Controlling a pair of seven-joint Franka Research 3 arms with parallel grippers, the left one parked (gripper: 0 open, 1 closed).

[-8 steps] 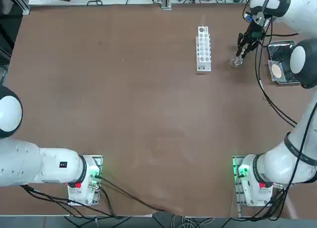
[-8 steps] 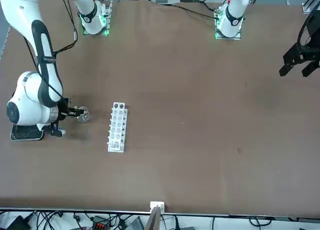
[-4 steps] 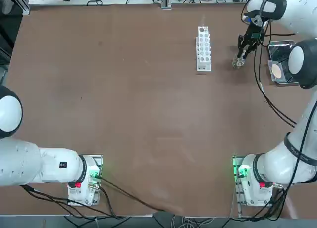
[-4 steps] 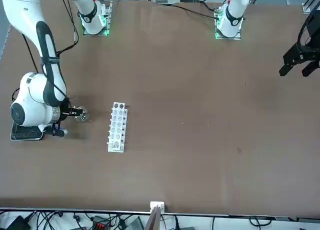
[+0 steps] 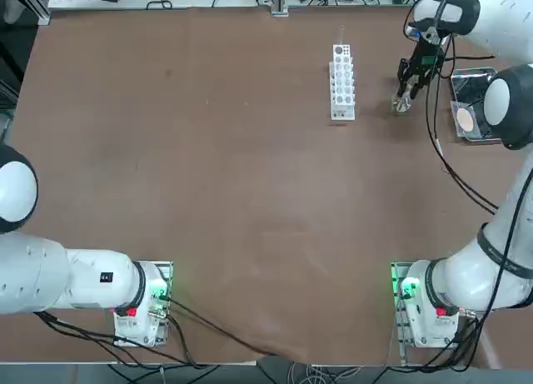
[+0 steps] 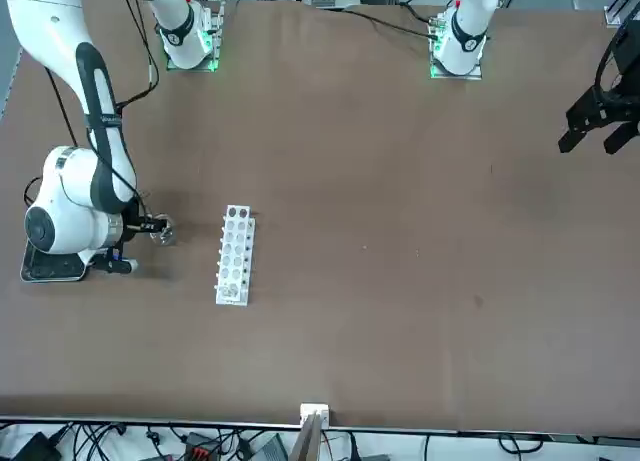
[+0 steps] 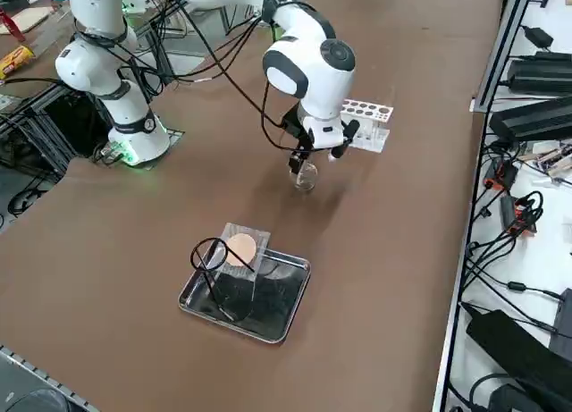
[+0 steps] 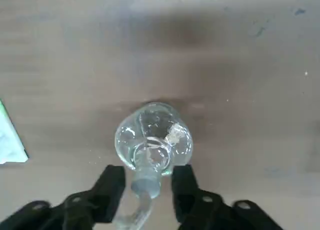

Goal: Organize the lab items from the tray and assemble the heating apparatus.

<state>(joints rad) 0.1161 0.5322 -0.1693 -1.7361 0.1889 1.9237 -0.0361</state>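
On the brown table (image 5: 208, 192), the right end effector (image 8: 148, 182) is open around the glass burner (image 8: 154, 137) — upright, neck up.

1. Right gripper (image 5: 405, 96) at the table's (image 5: 208, 192) far right part, fingers pointing down at the small clear glass burner (image 5: 402, 107).
2. White test tube rack (image 5: 341, 81) stands near, to the burner's left.
3. Metal tray (image 5: 466, 88) at the right edge holds the mesh with tan centre (image 5: 465, 117), partly hidden by the arm.
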